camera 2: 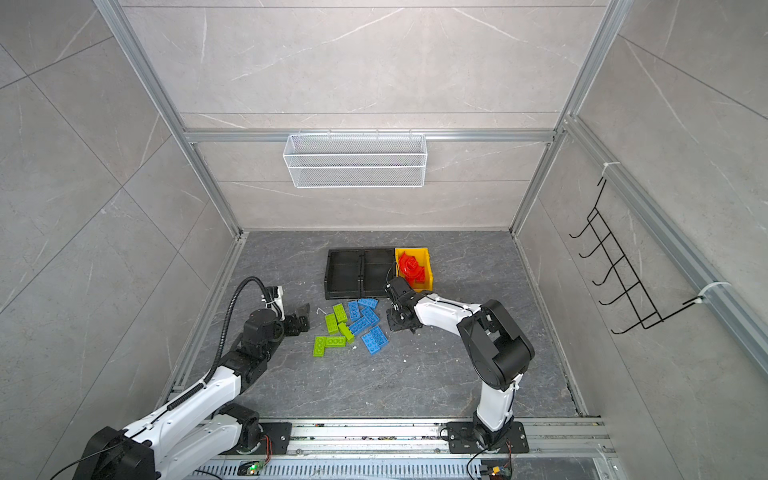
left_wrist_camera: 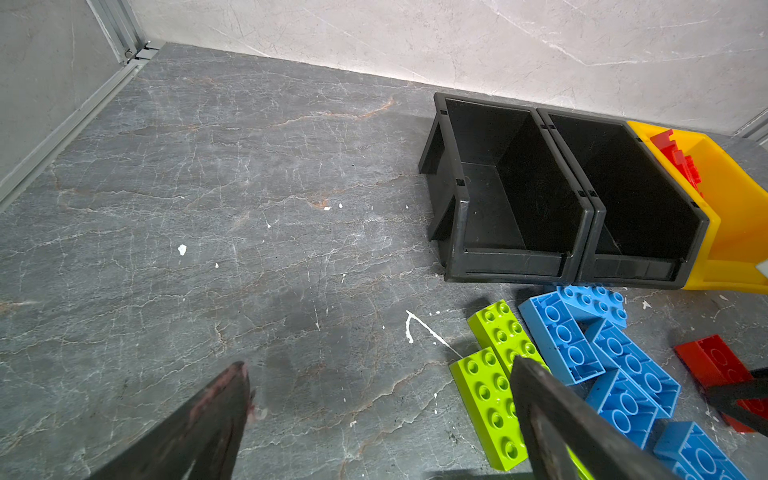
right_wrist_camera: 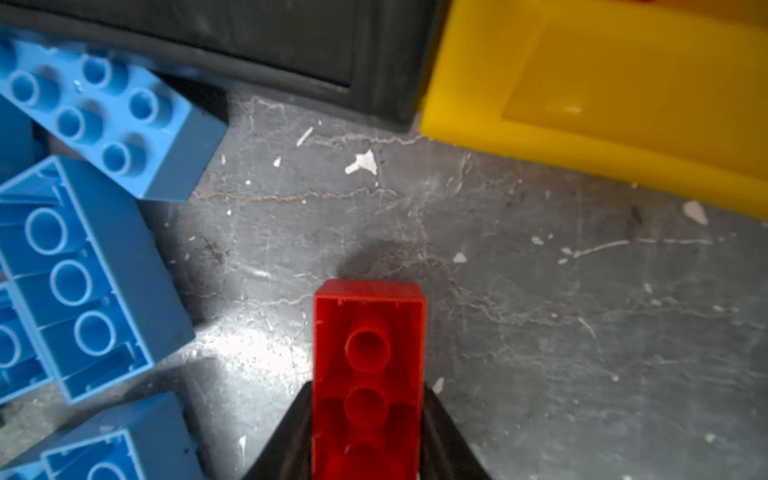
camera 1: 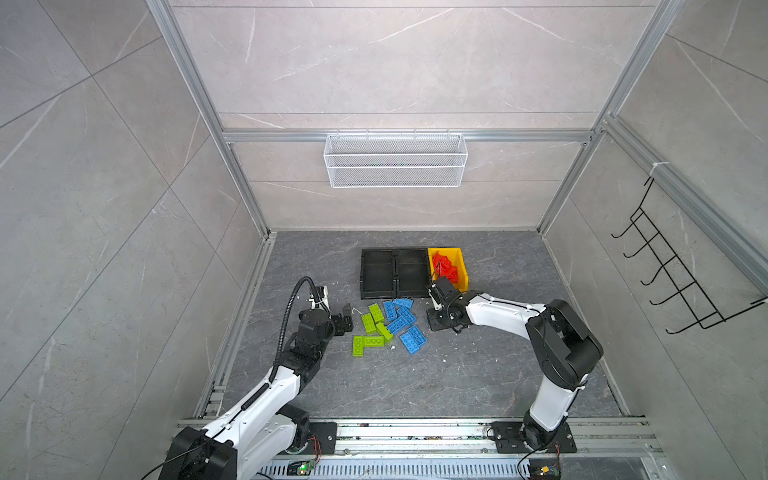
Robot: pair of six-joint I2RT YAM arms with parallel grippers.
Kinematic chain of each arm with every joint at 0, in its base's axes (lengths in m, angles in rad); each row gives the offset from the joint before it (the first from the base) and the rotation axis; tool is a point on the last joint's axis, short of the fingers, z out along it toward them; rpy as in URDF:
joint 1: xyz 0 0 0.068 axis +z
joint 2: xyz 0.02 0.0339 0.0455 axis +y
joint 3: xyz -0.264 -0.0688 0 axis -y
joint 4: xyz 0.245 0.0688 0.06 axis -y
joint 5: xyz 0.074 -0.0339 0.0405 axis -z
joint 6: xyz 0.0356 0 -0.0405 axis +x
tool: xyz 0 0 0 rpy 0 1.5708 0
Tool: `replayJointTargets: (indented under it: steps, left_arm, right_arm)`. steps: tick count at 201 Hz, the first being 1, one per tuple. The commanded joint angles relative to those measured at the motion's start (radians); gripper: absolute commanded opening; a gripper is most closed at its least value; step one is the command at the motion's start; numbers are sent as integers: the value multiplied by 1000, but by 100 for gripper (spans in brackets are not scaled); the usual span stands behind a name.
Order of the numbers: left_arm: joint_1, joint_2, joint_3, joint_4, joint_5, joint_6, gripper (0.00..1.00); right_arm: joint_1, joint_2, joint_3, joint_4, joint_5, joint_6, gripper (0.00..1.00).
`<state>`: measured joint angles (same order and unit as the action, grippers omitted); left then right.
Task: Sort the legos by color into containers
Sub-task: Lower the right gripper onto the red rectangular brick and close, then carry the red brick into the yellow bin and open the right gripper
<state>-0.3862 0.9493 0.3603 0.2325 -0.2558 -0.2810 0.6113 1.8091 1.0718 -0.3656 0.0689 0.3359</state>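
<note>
Hanging well away from the yellow bin [camera 1: 462, 272], off toward the left arm's side and nearer than anything else listed: left gripper [camera 1: 345, 319], fingers spread wide, clasping nothing. Lying a little closer to that bin: green bricks [camera 1: 369, 323], about five, loose, studs up. Crowding closer again, short of the bin's near lip: blue bricks [camera 1: 406, 316], about six, some tipped and showing hollow undersides. Sitting just in front of the bin's near lip: red brick [right_wrist_camera: 368, 324], hollow side turned up, being pinched across its two long walls by the right gripper [right_wrist_camera: 368, 388]. Resting on the floor [right_wrist_camera: 540, 291] or lifting clear of it, not possible to tell. Handling, by judgement: probably feeling light, rigid, hard plastic. Glossy walls likely slipping under a shallow or skewed pinch. Unlikely to be breaking if dropped. Best taking hold across the narrow width, on the flat parallel walls, near mid-length, avoiding the studs. Standing in a row on the yellow bin's left-arm side: inner black bin [left_wrist_camera: 636, 270], touching it, and outer black bin [left_wrist_camera: 513, 266], touching the inner, both showing bare bottoms. Farthest: the yellow bin itself, holding a heap of red pieces [camera 1: 445, 266], some curved, count not readable. Awaiting sorting, by judgement: every green and blue brick, plus the pinched red.
</note>
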Motion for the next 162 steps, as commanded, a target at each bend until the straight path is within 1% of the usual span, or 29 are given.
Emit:
replayJointTargets:
  steps: [1, 10, 26, 49, 68, 83, 94, 106, 139, 162]
  left_arm:
    - [1, -8, 14, 36, -7, -4, 99]
    - [1, -10, 13, 36, -7, -4, 99]
    - [1, -15, 11, 34, -8, -4, 99]
    - [2, -11, 14, 33, -4, -7, 99]
    - [1, 0, 30, 19, -2, -8, 99]
    - [1, 3, 32, 14, -1, -9, 99]
    - [1, -2, 33, 14, 2, -8, 99]
    - [1, -9, 29, 13, 0, -5, 99]
    - [1, -20, 21, 12, -25, 1, 99]
    - [1, -21, 21, 13, -17, -2, 99]
  right_arm:
    - [5, -40, -1, 21, 22, -8, 35]
    - [3, -64, -11, 33, 15, -10, 35]
    - [-19, -117, -15, 44, -19, -13, 31]
    - [-64, -190, -2, 34, -58, -29, 31]
    - [-113, -230, 23, 20, -81, -53, 32]
    - [-178, -232, 59, 13, -131, -76, 32]
    - [-227, -213, 95, 16, -165, -90, 32]
    - [-256, -180, 145, 10, -161, -114, 32]
    - [-268, -58, 286, 5, -115, -173, 32]
    - [-276, 26, 352, 3, -105, -182, 32]
